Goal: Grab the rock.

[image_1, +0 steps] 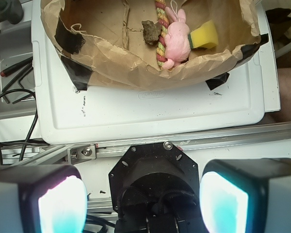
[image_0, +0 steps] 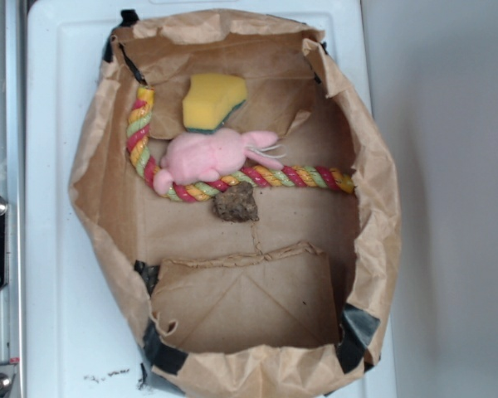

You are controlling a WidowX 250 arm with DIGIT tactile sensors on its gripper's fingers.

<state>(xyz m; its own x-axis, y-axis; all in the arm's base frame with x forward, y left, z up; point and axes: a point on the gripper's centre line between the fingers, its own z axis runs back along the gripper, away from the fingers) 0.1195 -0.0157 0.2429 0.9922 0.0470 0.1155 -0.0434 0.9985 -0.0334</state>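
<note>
We find the tool (image_1: 143, 194) at the bottom of the wrist frame, its two pads (image_1: 60, 204) spread wide apart with nothing between them. It hangs over the metal rail (image_1: 194, 141) at the near edge of the white worktop (image_1: 150, 109), well outside the paper bag (image_1: 136, 63); in the exterior view no part of the tool shows over the bag.

We judge the task as not begun in any visible sense: no approach, no contact, no grasp. All of the reach, descent and closing is left.

The rock (image_1: 150, 32) lies in the upper centre of the wrist frame, well apart from the tool, on the bag's brown floor behind its crumpled near wall. In the exterior view the rock (image_0: 235, 203) sits at centre frame, touching or just beside the striped rope (image_0: 266, 177), immediately below the pink plush toy (image_0: 212, 155). The yellow-and-green sponge (image_0: 213, 102) lies beyond the toy, toward the top of the frame.
</note>
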